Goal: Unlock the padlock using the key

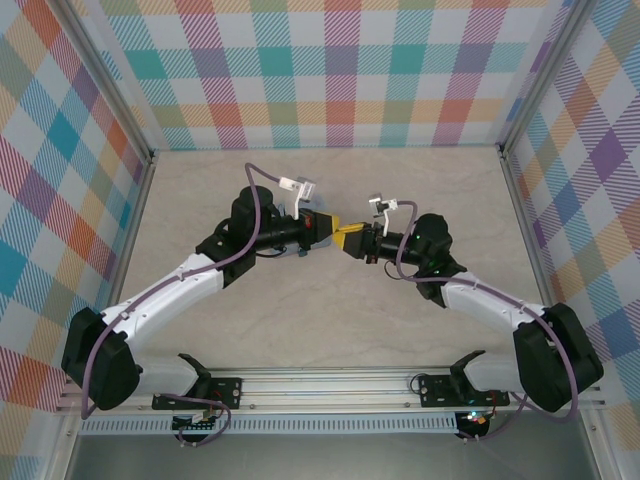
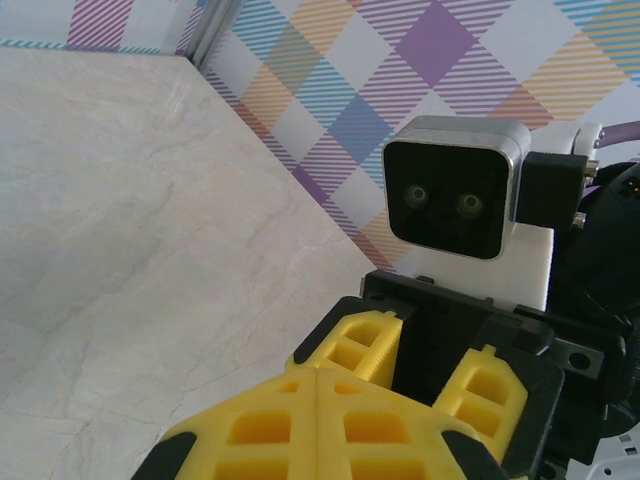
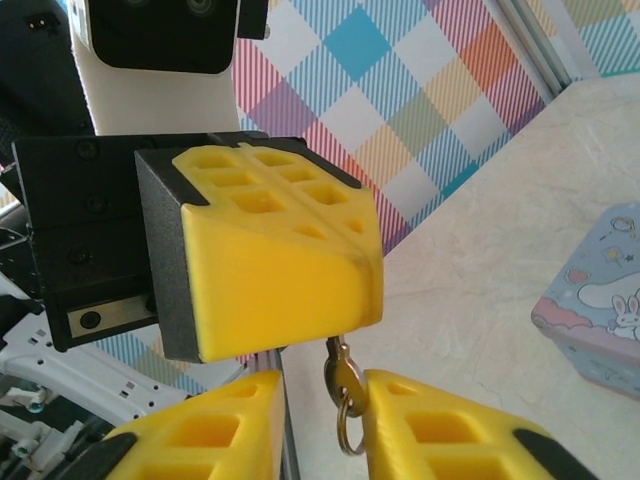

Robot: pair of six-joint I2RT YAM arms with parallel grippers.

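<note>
The step in hand looks like a handover of the key above the counter, with both arms meeting nose to nose. The left end effector is pressed together and appears to pinch the key's upper end, so its looped head and ring dangle below. The right end effector is spread, one finger on each side of the ring. Next it probably needs to close squarely on the head, so the key can then be freed and turned towards the padlock.
</note>
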